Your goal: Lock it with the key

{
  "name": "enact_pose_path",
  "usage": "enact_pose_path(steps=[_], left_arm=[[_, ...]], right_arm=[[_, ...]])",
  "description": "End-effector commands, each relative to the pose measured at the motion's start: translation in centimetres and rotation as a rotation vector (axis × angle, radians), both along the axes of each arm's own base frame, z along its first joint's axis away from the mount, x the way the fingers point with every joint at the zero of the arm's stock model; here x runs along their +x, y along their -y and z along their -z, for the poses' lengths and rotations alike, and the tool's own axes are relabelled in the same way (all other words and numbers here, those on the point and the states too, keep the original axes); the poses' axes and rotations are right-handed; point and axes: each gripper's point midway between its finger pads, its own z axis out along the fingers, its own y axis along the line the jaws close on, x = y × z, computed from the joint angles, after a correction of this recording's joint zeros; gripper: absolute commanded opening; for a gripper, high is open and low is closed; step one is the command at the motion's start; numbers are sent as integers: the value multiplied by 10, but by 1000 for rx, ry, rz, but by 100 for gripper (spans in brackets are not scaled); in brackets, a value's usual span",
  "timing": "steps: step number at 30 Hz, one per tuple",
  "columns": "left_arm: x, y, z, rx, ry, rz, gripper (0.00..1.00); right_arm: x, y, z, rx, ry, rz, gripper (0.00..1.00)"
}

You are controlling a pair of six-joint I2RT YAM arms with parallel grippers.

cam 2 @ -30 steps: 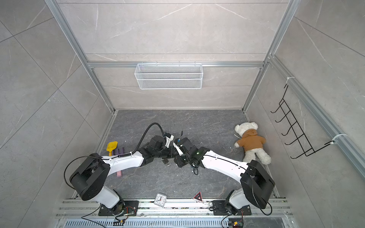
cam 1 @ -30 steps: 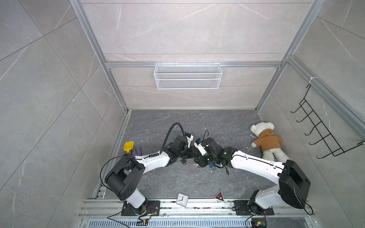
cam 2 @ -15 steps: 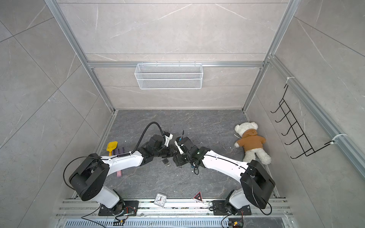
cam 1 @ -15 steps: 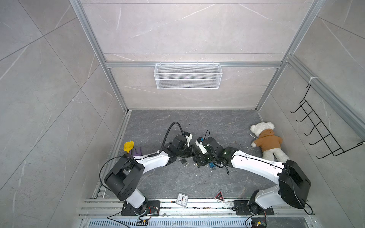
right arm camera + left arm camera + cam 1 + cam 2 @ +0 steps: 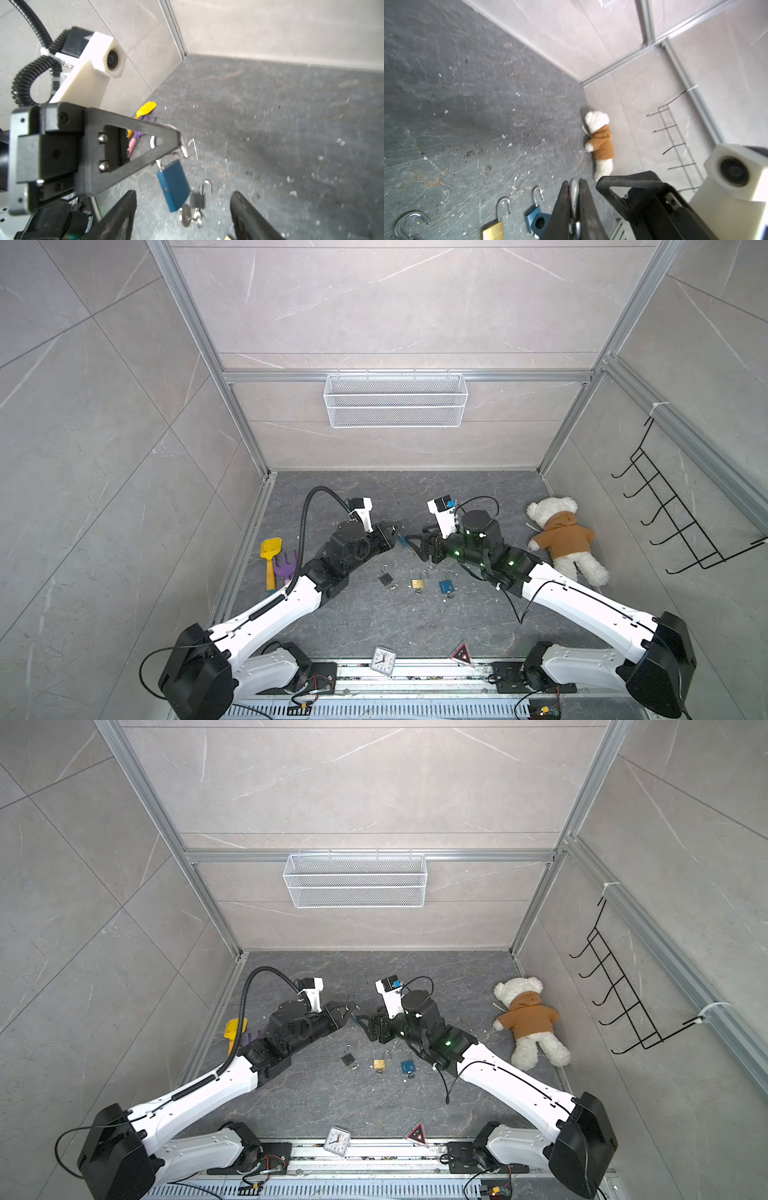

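A teddy bear (image 5: 565, 539) in a brown hoodie lies near the black hook rack (image 5: 681, 522). A yellow shovel (image 5: 270, 549) lies beside a purple rake (image 5: 284, 564). A wire basket (image 5: 395, 400) hangs behind.

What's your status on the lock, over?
Left pincer shut on blue padlock, by its shackle, lock dangling. Key seemingly in its base. Right pincer open, facing it. Nothing between them.

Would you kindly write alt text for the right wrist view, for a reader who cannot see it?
The left gripper, jaws shut on the shackle, dangles a blue padlock with keys at its lower end. The right gripper faces it, jaws open. A small black padlock lies open on the grey floor beyond.
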Motion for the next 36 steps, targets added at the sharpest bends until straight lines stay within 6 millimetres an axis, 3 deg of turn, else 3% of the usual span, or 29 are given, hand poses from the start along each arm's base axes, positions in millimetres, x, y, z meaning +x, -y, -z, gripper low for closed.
enact_pose_path(steps=[1,3,9,17,24,36], left_arm=[[11,-21,-52,-159,18,-72,0],[16,-27,-58,-233,-24,-66,0],[37,-34,-49,-458,-193,-43,0],[42,-18,-45,-572,-289,36,0],[37,-18,-54,-547,-263,50,0],[38,-12,-61,-537,-246,84,0]], right_arm=[[11,4,-43,31,176,37,68],[3,-2,-50,36,237,-34,66],[-14,-17,-64,121,362,-160,60],[3,-36,-45,75,332,-182,46],[25,-44,-24,4,318,-148,46],[46,-42,-15,14,286,-119,42]])
